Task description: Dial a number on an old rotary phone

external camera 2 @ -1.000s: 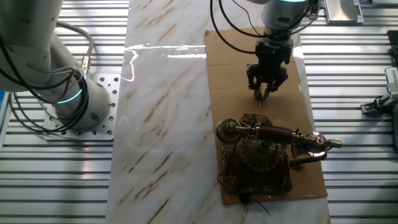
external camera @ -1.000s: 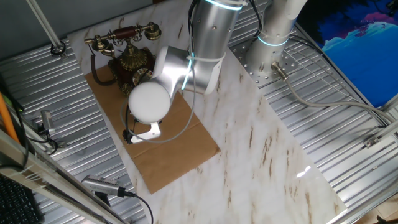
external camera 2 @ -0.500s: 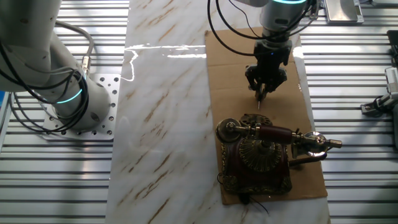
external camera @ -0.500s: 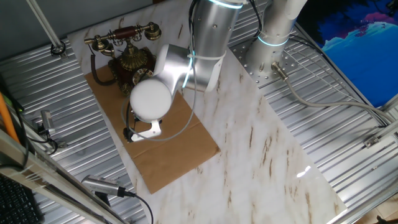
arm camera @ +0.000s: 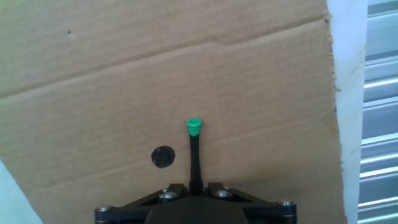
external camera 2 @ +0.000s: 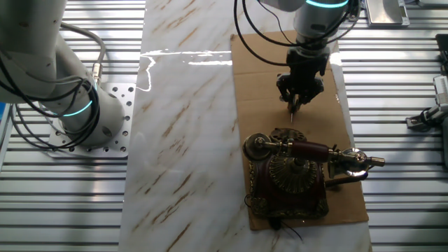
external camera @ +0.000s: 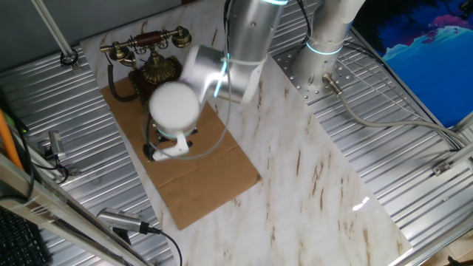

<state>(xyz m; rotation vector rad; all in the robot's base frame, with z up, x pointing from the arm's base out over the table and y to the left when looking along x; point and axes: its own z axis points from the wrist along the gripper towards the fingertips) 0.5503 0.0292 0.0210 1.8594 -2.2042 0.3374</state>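
Note:
The old rotary phone [external camera: 150, 72], dark red-brown with gold trim and a brass-ended handset, stands at the far end of a cardboard sheet [external camera: 201, 171]. In the other fixed view the phone [external camera 2: 290, 176] is at the bottom. My gripper [external camera 2: 296, 99] hangs over the cardboard a short way from the phone, shut on a thin black green-tipped stick [external camera 2: 292, 114] that points down. In the hand view my gripper [arm camera: 195, 185] clamps the stick [arm camera: 194, 158], and its green tip [arm camera: 194, 126] is above bare cardboard [arm camera: 124, 74]. The phone is out of the hand view.
The cardboard lies on a marble tabletop [external camera 2: 182, 105] flanked by ribbed metal surfaces [external camera 2: 406, 77]. A second arm's base [external camera 2: 70, 91] stands beside the marble. A dark round spot [arm camera: 163, 157] marks the cardboard near the stick. My arm's round white joint [external camera: 174, 105] hides part of the phone.
My hand with the stick has stayed a little above the cardboard. The phone has not moved.

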